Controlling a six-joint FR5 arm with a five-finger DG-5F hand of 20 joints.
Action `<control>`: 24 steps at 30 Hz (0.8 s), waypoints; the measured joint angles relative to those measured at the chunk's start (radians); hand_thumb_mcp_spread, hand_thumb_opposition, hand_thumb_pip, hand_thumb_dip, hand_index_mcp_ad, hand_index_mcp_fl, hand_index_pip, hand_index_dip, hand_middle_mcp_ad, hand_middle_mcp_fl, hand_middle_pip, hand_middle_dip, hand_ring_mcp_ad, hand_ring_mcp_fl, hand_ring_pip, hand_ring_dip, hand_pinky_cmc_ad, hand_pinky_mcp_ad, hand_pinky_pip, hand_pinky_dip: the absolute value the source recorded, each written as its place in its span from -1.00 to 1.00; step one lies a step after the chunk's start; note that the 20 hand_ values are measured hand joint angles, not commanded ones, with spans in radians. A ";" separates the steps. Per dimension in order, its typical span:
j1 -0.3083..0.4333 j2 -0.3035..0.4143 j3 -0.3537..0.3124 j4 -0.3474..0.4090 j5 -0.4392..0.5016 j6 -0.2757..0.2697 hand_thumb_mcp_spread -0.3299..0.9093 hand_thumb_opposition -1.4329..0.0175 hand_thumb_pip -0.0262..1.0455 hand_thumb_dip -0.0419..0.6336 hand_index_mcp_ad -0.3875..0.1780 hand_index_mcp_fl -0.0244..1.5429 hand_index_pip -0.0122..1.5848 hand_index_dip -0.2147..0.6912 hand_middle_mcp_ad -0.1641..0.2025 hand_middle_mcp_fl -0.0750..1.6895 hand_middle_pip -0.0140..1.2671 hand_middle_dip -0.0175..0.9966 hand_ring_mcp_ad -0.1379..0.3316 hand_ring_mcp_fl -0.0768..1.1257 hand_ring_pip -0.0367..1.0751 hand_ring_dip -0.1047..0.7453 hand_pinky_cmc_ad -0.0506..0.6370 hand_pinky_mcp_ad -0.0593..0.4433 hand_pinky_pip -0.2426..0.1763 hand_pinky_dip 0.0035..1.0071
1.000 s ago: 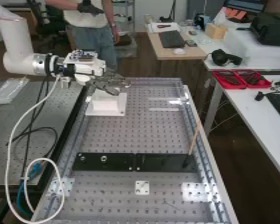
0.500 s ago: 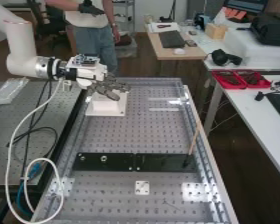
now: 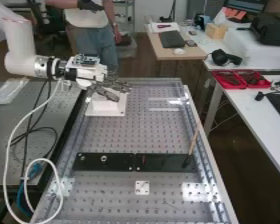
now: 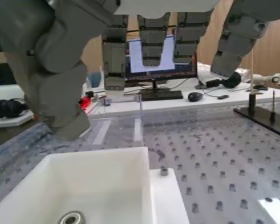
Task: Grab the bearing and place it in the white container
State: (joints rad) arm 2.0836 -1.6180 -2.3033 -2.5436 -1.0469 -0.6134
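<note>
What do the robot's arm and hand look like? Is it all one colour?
No! The arm is white and smooth, like fat, rounded pipes, with a silvery ring near its end. A white cable hangs from it in a big loop. The hand is dark grey, with chunky, blocky fingers and little round dots like screws.

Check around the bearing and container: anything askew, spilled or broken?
Nothing stands out. The bearing lies inside the white container, which sits upright on the perforated bench; the fingers above are open, holding nothing.
</note>
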 joint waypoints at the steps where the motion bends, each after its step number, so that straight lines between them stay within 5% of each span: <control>1: -0.004 0.007 0.001 -0.003 -0.002 -0.004 0.08 -0.11 0.23 0.06 -0.07 -0.97 0.13 -0.13 0.23 -0.91 -0.78 -0.56 0.07 -0.85 -0.76 -0.57 0.25 0.40 -0.20 -0.46; 12: -0.186 0.110 0.106 -0.082 -0.127 -0.065 0.02 -0.07 0.11 -0.09 -0.09 -0.87 -0.36 -0.12 0.21 -0.86 -0.78 -0.56 0.07 -0.85 -0.76 -0.57 0.25 0.40 -0.22 -0.40; 16: -0.264 0.102 0.189 -0.095 -0.177 -0.071 0.02 -0.05 -0.01 -0.13 -0.06 -0.82 -0.66 -0.12 0.23 -0.85 -0.78 -0.56 0.07 -0.85 -0.76 -0.56 0.29 0.42 -0.22 -0.38; 24: -0.367 0.032 0.333 -0.097 -0.219 -0.110 0.02 -0.05 -0.02 -0.18 -0.04 -0.67 -0.80 0.00 0.21 -0.79 -0.78 -0.56 0.09 -0.86 -0.76 -0.56 0.30 0.42 -0.22 -0.33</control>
State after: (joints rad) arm 1.7170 -1.5863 -1.9699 -2.6404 -1.2661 -0.7238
